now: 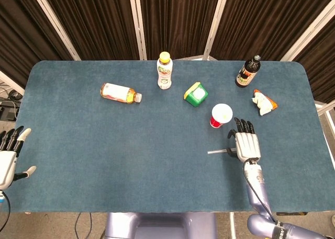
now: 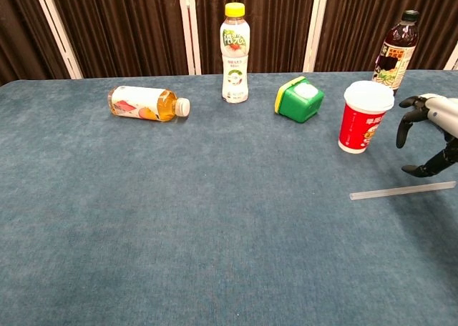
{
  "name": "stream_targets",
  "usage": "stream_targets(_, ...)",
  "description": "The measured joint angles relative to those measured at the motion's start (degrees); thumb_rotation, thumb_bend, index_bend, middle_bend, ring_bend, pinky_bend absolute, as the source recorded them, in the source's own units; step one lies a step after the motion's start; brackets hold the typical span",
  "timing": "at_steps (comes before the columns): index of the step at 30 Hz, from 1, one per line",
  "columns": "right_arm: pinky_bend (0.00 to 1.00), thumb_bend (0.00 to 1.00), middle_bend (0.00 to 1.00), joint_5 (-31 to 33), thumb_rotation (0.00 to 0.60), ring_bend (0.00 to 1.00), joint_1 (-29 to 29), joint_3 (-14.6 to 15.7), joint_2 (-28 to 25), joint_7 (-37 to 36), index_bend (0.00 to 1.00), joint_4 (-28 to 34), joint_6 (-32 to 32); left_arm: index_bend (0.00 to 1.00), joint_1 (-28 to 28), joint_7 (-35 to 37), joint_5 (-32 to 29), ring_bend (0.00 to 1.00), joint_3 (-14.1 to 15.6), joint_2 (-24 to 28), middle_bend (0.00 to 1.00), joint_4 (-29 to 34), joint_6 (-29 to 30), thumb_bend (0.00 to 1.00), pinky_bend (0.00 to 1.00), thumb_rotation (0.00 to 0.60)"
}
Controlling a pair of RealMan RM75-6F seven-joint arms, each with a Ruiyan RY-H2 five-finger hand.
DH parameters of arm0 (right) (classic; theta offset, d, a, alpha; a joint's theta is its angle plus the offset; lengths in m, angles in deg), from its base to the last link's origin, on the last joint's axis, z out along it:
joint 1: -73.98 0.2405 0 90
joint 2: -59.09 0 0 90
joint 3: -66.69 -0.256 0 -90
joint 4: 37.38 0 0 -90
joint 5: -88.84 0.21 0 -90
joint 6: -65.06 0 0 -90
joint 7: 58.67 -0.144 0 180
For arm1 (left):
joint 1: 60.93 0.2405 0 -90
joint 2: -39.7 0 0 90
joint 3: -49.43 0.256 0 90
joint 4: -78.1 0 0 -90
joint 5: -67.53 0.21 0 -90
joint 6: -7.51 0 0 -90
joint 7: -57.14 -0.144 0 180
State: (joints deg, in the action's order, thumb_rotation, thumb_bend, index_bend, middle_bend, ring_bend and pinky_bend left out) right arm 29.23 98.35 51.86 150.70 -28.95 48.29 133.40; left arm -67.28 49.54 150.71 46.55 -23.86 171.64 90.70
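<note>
One clear plastic straw (image 1: 229, 150) lay flat on the blue cloth, just below the red paper cup (image 1: 221, 116) w/ white lid. Right hand (image 1: 245, 143) hovered over the straw's right end, fingers spread and slightly curled, holding nothing; chest view showed fingertips (image 2: 413, 170) just above the straw (image 2: 403, 190), not touching as far as I could tell. Left hand (image 1: 8, 158) hovered over the table's left edge, fingers apart, empty.

Handling, my guess: straw v. light, thin, smooth, likely to roll or skid on a push; crushes if squeezed hard. Lying flush w/ the nap, so little to get under. Best taken by a thumb-and-finger pinch near mid-length, or at the right end under the hand.

Surface: blue felt-like table cover (image 1: 104, 155), soft, some grip. Also on it: orange drink bottle (image 1: 120, 93) on its side, upright white bottle w/ yellow cap (image 1: 164, 71), green-yellow box (image 1: 196, 94), dark bottle (image 1: 247, 72), crumpled snack wrapper (image 1: 263, 102). Dark curtains (image 1: 172, 19) behind.
</note>
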Motion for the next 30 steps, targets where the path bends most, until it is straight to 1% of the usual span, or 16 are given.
stream_targets(6, 0.00, 0.26, 0.06, 0.28, 0.600, 0.00, 0.41, 0.84, 1.77, -1.00, 0.47, -1.99, -0.13, 0.00, 0.00, -0.12, -0.07, 0.00, 0.00, 0.00, 0.00, 0.07, -0.01, 0.04, 0.00, 0.600)
stream_targets(16, 0.00, 0.26, 0.07, 1.56, 0.600, 0.00, 0.54, 1.49, 3.84, -2.89, 0.51, -4.69, -0.49, 0.00, -0.01, -0.09, -0.05, 0.00, 0.01, -0.03, 0.00, 0.01, 0.03, 0.04, 0.00, 0.600)
stream_targets(30, 0.00, 0.27, 0.07, 2.06, 0.600, 0.00, 0.46, 2.21, 5.74, -5.63, 0.51, -7.43, -1.31, 0.00, -0.01, -0.13, -0.09, 0.00, 0.00, -0.07, 0.00, 0.01, 0.05, 0.04, 0.00, 0.600)
